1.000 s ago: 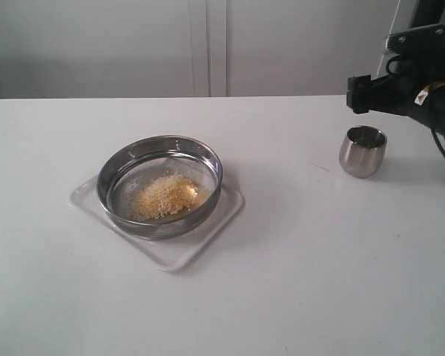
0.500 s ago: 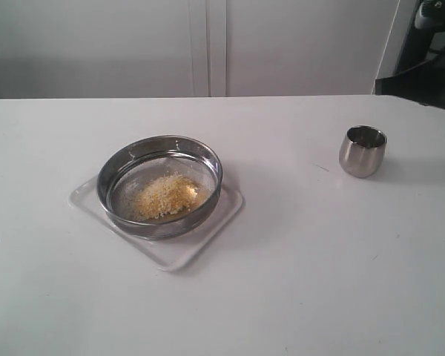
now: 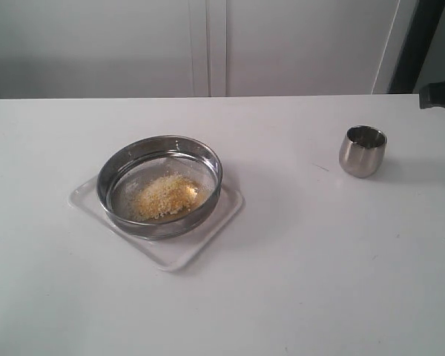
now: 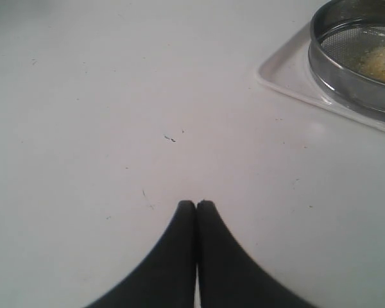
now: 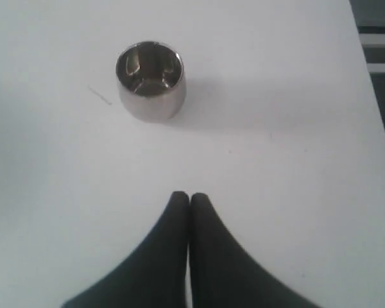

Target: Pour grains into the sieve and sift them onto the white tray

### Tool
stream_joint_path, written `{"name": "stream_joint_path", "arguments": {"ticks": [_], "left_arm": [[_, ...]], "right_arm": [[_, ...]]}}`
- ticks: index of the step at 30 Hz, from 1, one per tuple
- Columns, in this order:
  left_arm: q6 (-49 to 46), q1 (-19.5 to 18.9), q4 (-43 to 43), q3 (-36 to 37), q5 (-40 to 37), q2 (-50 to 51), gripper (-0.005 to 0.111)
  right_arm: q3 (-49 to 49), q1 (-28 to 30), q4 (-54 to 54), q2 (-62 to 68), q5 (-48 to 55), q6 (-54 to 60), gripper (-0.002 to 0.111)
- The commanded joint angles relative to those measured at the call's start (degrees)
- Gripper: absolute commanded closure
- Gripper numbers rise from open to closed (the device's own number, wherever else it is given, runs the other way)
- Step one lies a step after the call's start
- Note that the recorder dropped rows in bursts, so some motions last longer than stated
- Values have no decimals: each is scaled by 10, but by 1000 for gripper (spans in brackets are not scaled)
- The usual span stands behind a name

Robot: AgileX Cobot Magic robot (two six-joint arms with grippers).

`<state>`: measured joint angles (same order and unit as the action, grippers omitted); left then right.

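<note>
The wide steel sieve (image 3: 160, 185) rests on the white tray (image 3: 208, 236) at the table's left middle. A heap of yellow grains (image 3: 166, 196) lies on its mesh. In the left wrist view the sieve (image 4: 346, 70), the grains (image 4: 382, 62) and the tray (image 4: 289, 80) sit at one corner, well away from my left gripper (image 4: 196, 204), which is shut on nothing over bare table. My right gripper (image 5: 188, 195) is shut and empty, some way back from the small steel cup (image 5: 151, 81). The exterior view shows only a dark part of the right arm (image 3: 441, 95) at the right edge.
The small steel cup (image 3: 363, 150) stands upright on the table at the right, apart from the tray. The table's right edge (image 5: 372, 96) runs close beside the right gripper. A white wall stands behind the table.
The right arm has pulled away from above the cup toward the right edge of the exterior view, leaving the cup standing. Sieve, tray and grains have not moved.
</note>
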<state>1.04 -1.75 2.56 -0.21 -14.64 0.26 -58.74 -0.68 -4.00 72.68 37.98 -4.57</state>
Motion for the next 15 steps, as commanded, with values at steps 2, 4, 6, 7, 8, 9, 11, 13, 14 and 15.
{"name": "stream_joint_path", "arguments": {"ticks": [2,4,6,7,8,9,11,13,14,15], "left_arm": [[2,2,4,2,0,-3,107],[2,2,4,2,0,-3,107],[2,2,4,2,0,-3,107],[2,2,4,2,0,-3,107],[2,2,4,2,0,-3,107],[2,2,4,2,0,-3,107],[2,2,4,2,0,-3,107],[2,2,4,2,0,-3,107],[2,2,4,2,0,-3,107],[2,2,4,2,0,-3,107]], "right_arm": [[2,1,60,-75,87,68,108],[2,1,73,-108,100,74,108],[2,1,73,-138,116,75,108],[2,1,73,-147,121,75,108],[11,1,73,-165,122,75,108],[17,1,74,-176,122,75,108],[37,1,74,-197,122,75,108],[58,1,77,-215,122,75,108],[70,1,81,-226,122,75,108],[82,1,82,-234,122,75,108]]}}
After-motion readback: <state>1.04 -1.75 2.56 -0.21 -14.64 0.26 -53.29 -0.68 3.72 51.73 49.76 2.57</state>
